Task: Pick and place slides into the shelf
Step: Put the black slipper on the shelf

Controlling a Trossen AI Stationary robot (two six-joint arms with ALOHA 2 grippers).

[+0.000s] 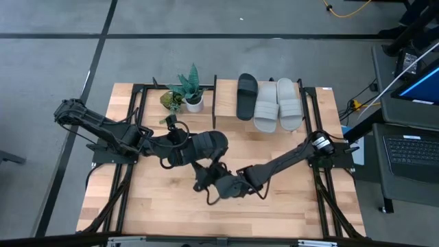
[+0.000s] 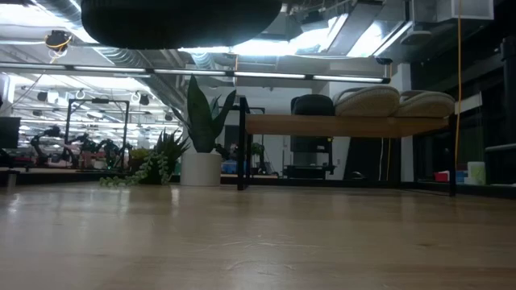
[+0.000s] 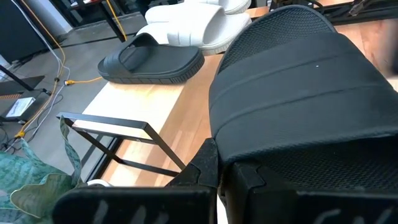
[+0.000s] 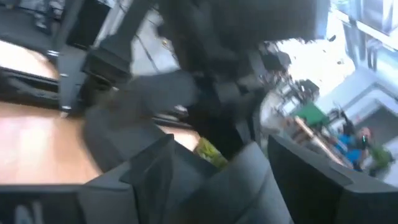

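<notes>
My left gripper is shut on a black slide, which hangs high above the tabletop in the low view. Its wide strap fills much of the right half of the left wrist view. The shelf stands at the table's far edge. On its light wood top board rest the other black slide and two light grey slides, soles down. My right gripper hovers open over the table's middle, just near of the held slide, holding nothing. My left gripper holds the black slide by its end nearest the arm, coming level from the table's left, along the slide's length. The slide is lifted clear of the table and lies roughly level, strap up. The fingers themselves are mostly hidden under the slide's edge.
A potted plant and a small leafy plant stand on the table left of the shelf's top board. Black frame rails run along both table sides. Bare wood lies toward the near edge.
</notes>
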